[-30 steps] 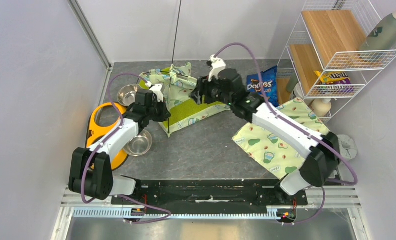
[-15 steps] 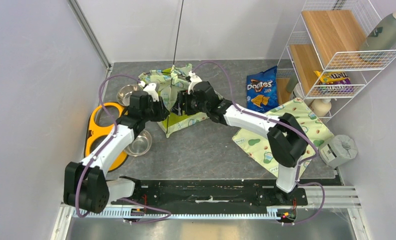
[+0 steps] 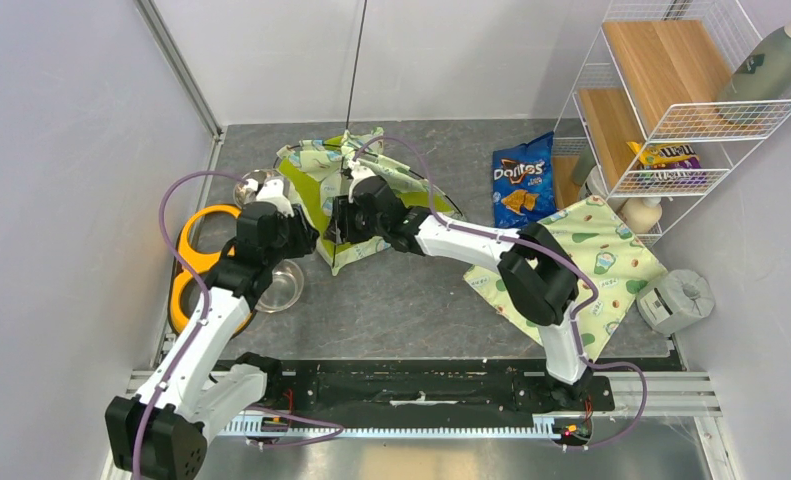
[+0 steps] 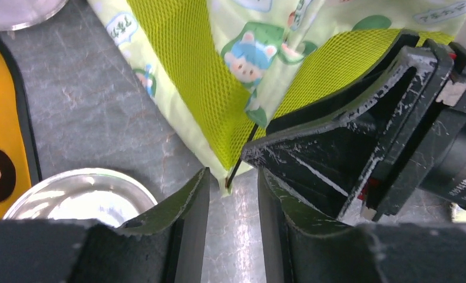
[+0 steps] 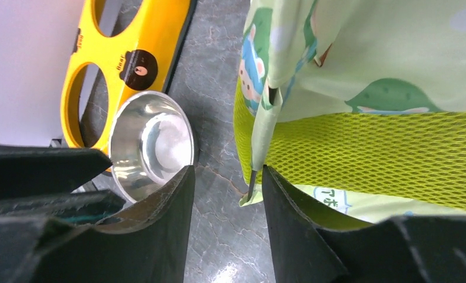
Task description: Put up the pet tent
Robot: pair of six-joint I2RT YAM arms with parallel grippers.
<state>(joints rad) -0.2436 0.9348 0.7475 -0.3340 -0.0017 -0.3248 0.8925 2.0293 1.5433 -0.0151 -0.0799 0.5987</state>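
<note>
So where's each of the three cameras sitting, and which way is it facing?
Top external: above and behind the arm bases, facing down and forward; both arms show, meeting at the pet tent.
Left wrist: on the left arm, looking down past the left gripper at the tent's mesh corner.
Right wrist: on the right arm, looking down past the right gripper at that corner.
Shared: both wrist views show the pole tip and steel bowl.

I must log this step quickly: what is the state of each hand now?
Left hand: open, fingers slightly apart, holding nothing.
Right hand: open, pole end of the pet tent between its fingers, not gripped.
</note>
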